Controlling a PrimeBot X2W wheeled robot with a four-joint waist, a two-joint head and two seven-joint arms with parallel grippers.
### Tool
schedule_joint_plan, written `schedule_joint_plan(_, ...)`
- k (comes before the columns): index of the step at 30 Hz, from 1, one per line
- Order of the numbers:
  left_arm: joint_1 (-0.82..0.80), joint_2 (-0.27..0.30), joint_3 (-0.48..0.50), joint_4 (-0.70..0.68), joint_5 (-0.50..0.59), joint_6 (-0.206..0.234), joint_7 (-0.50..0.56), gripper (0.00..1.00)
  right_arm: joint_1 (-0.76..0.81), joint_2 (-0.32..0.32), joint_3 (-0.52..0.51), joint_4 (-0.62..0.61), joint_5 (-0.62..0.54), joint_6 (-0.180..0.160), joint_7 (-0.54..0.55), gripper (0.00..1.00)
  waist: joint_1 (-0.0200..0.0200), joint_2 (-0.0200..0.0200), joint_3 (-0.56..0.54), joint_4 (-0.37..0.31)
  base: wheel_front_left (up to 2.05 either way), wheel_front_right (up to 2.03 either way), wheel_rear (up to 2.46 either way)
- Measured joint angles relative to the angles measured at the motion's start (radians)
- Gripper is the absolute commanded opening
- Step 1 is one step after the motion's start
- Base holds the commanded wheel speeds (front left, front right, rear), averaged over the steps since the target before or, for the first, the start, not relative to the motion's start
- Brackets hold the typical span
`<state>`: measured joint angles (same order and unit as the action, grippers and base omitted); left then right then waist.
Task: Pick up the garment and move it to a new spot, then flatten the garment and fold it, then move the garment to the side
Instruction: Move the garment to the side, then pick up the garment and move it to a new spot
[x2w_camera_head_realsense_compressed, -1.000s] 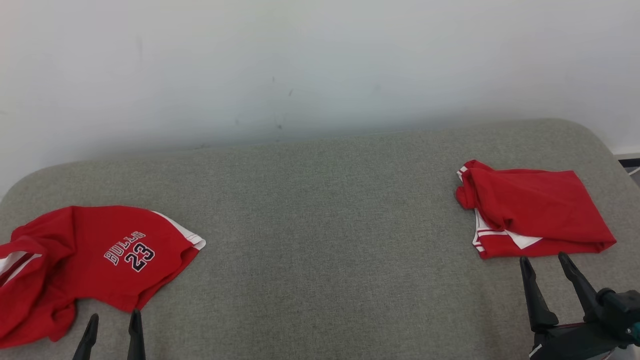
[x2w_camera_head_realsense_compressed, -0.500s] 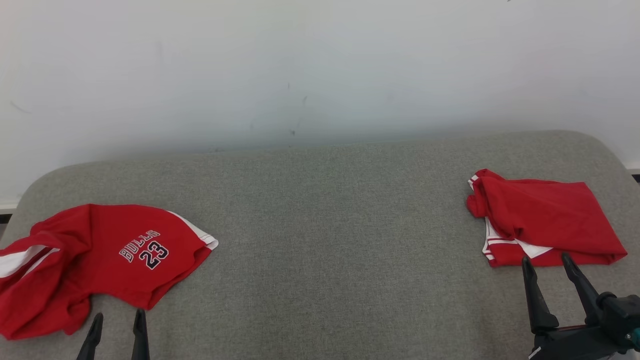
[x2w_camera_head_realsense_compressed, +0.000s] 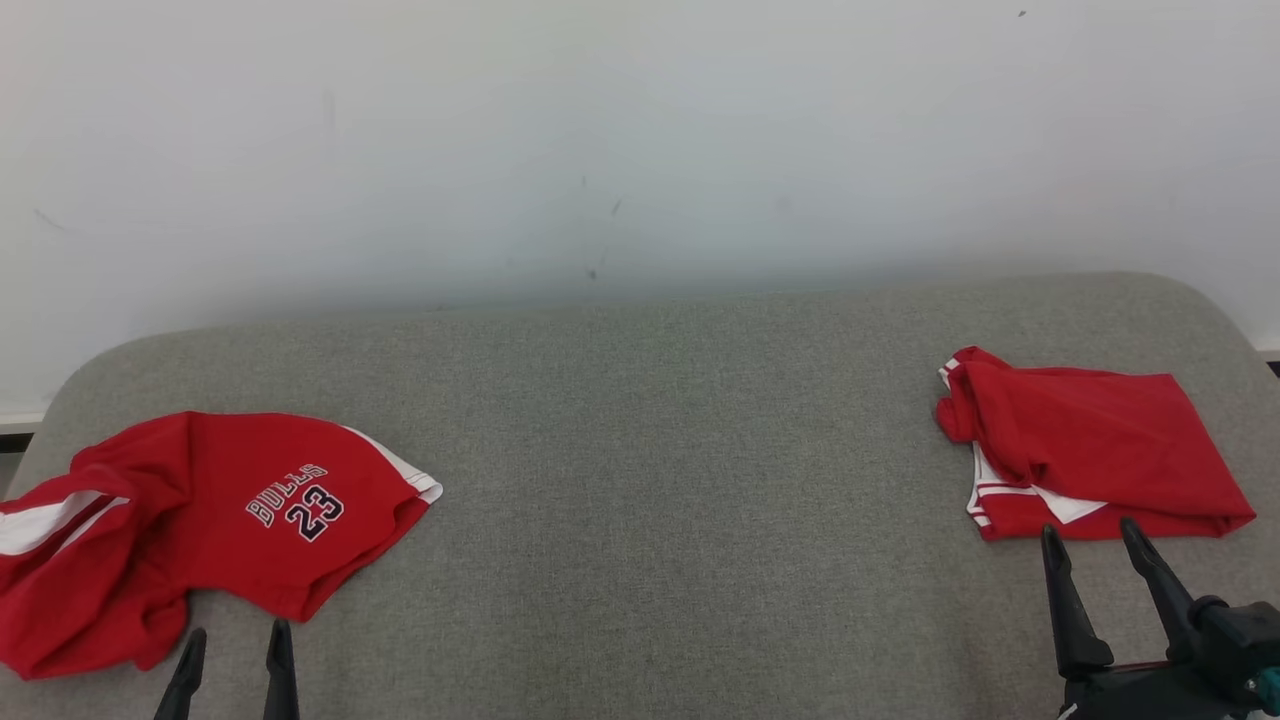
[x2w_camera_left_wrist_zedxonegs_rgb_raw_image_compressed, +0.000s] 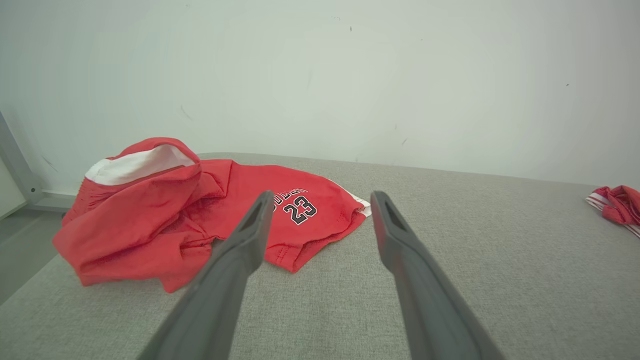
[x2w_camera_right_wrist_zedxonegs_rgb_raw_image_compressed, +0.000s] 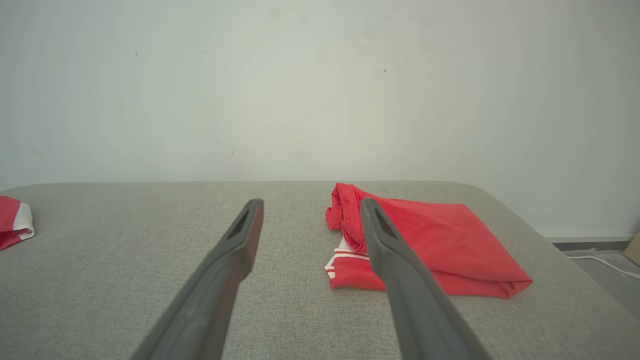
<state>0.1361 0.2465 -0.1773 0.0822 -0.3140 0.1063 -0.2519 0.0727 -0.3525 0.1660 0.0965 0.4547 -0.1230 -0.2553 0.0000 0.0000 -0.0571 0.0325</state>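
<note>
Cushion (x2w_camera_head_realsense_compressed: 660, 470) first: big grey woven-fabric pad w/ rounded corners, pushed up against a plain white wall (x2w_camera_head_realsense_compressed: 640, 130) that has a few small dark scuffs. Two red pieces of kit lie on it, well apart, one toward each end.

Left end: crumpled red Bulls garment (x2w_camera_head_realsense_compressed: 220, 520), bunched up w/ white panels showing. In the left wrist view one fold stands up in a hump on its outer side. Print reads "BULLS" over "23", dark characters w/ a white outline, sitting at a slant. Can't tell if it's shorts or a top tbh.

Right end: folded red garment (x2w_camera_head_realsense_compressed: 1090, 450), roughly rectangular and fairly flat. White stripes peek out along its near-left edge, and there's a bunched roll on its left side.

Left gripper (x2w_camera_head_realsense_compressed: 235, 632): fingers spread apart, nothing between them, tips just short of the Bulls garment's front edge, not touching it afaict.

Right gripper (x2w_camera_head_realsense_compressed: 1088, 528): jaws also spread wide and holding nothing, tips up in the air, short of the folded garment's near edge. In the right wrist view one finger crosses in front of the cloth, but there's no contact.

That view also shows a white cable (x2w_camera_right_wrist_zedxonegs_rgb_raw_image_compressed: 607, 262) on the floor past the cushion's right end.
</note>
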Motion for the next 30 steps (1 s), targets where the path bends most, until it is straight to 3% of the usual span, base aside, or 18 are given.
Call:
schedule_joint_plan(14,-0.001,0.0,-0.008,0.001,0.0,-0.001,0.002,1.0,0.043,0.011,-0.043,0.001,-0.01,0.009,0.0,1.0,0.0,0.0,-0.007,0.021,0.0,0.0,0.0)
schedule_joint_plan(26,-0.021,0.009,0.0,0.001,0.006,-0.001,0.006,1.0,0.045,0.04,-0.059,0.0,-0.01,0.029,0.0,1.0,0.0,0.0,-0.008,0.116,0.0,0.0,0.0)
schedule_joint_plan(30,-0.019,0.011,0.015,-0.002,0.009,0.0,0.006,1.0,0.041,0.052,-0.05,0.008,-0.01,0.053,0.0,1.0,0.0,0.0,-0.009,0.166,0.0,0.0,0.0)
